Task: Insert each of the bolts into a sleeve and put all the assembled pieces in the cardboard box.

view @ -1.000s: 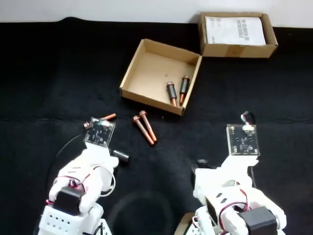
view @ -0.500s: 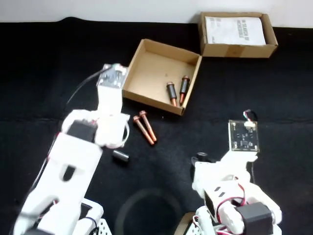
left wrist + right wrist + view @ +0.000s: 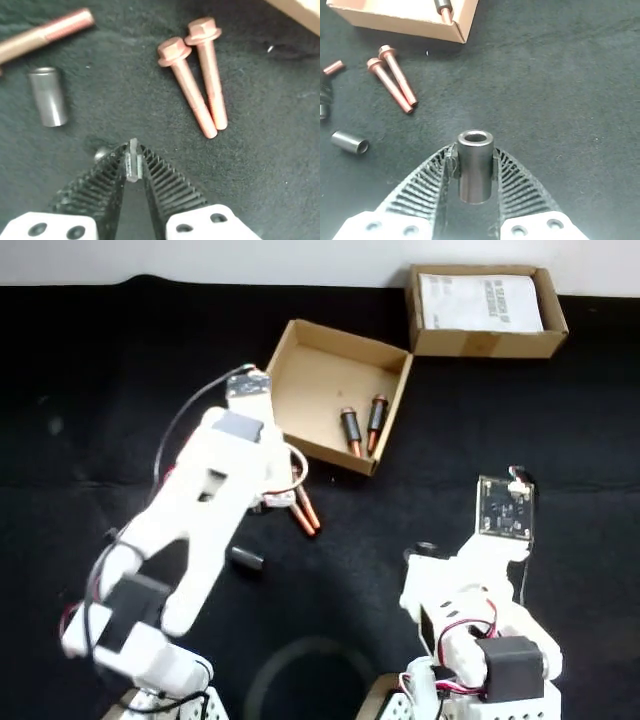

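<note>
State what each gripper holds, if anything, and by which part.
Right gripper grips a sleeve by its sides; left gripper is shut on nothing.

Bolts (image 3: 192,82): copper-toned metal (dull sheen, threaded shanks). Sleeve (image 3: 475,175): dark grey metal, smooth. Cardboard box (image 3: 320,380): matt brown card. Table cloth (image 3: 100,390): black, matt, fuzzy. Right gripper (image 3: 474,151): ribbed black plastic.

Place: robotics lab or workshop, small-parts assembly station

Evidence: bench (image 3: 80,360) draped in black cloth, set against a pale wall (image 3: 250,258); left arm (image 3: 200,510) and right arm (image 3: 470,590), white plastic shells, exposed wires (image 3: 468,625), bare circuit board (image 3: 504,510) at the wrist; loose hardware on the cloth: copper-coloured bolts (image 3: 192,92), dark metal sleeve (image 3: 47,96); open cardboard box (image 3: 310,390) with two sleeved bolts inside; second box (image 3: 480,342) holding a printed sheet (image 3: 480,300)
</note>
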Robot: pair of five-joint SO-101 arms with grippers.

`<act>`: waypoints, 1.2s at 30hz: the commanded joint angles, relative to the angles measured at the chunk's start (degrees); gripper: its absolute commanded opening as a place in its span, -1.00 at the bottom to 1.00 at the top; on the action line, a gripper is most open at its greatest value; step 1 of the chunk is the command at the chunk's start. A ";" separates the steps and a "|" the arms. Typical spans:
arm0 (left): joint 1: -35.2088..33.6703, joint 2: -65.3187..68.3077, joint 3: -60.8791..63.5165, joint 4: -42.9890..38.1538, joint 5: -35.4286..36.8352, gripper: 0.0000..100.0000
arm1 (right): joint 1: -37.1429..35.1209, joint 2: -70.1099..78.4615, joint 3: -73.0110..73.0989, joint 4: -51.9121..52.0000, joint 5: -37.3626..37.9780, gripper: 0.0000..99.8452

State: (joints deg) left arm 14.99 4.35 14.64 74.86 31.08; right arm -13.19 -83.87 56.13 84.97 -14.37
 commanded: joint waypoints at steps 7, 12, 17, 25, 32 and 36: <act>4.00 12.88 -19.56 1.23 2.46 -0.96 | 0.66 -0.48 0.40 -1.98 0.70 -0.99; 3.56 19.30 -25.45 1.49 2.73 -0.78 | 0.57 -0.22 0.40 -1.98 0.70 -0.99; 3.91 22.11 -27.82 4.48 2.81 -0.60 | 0.57 -0.13 0.40 -1.98 0.70 -0.99; 3.56 22.29 -32.48 12.92 2.81 -0.62 | 0.57 -0.04 0.40 -2.07 0.70 -0.99; 3.47 22.81 -34.15 19.87 2.81 -0.62 | 0.57 0.04 0.57 -4.09 0.70 -0.99; 3.38 22.81 -30.20 18.11 2.81 -0.62 | 0.57 0.04 2.07 -5.67 0.70 -0.99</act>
State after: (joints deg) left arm 18.42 27.65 -16.66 93.93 33.63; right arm -12.92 -83.87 58.07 80.66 -14.37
